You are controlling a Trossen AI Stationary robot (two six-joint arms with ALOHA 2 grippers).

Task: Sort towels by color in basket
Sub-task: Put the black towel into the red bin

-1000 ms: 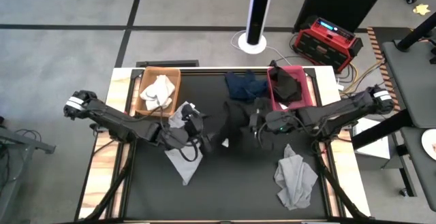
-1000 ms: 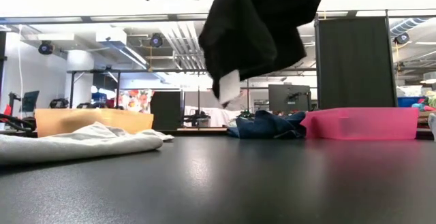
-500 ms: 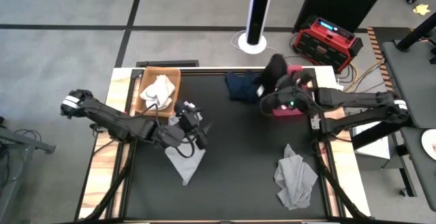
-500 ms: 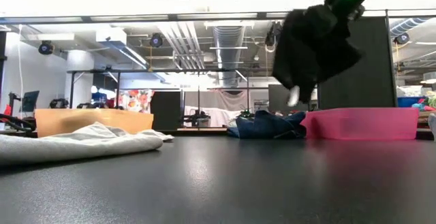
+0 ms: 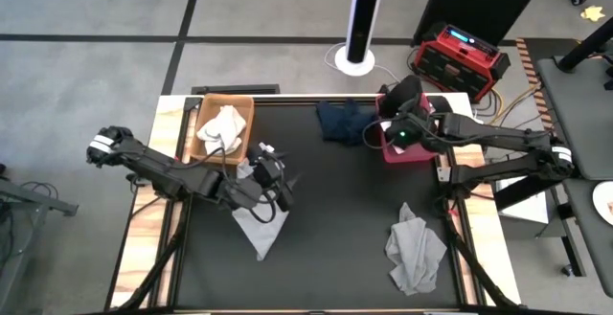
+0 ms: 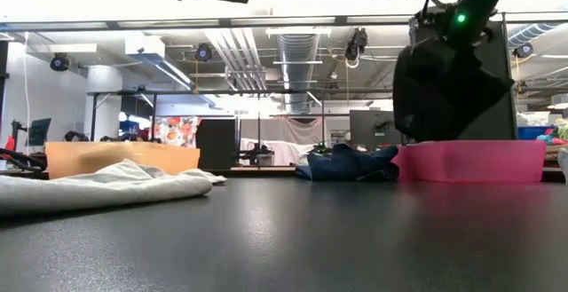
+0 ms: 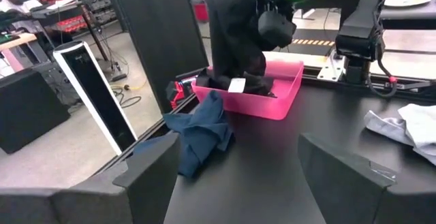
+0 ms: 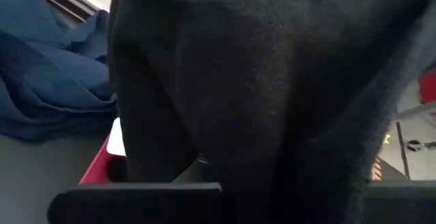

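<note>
Right now I am holding the right tool clenched on a black towel above the pink basket at about one o'clock on the surface, so that the dark cloth can go down among the dark ones. It is hanging in heavy, limp folds, its lower end already reaching into the basket, with a small white label showing near the bottom.

Meanwhile I am keeping the left tool released and empty at about nine o'clock, over a light grey towel lying flat; I judge that one is next for the tan basket at eleven, where a white towel is already sitting. A navy towel is lying crumpled at twelve, just beside the pink basket, and another grey towel is resting at five.
</note>
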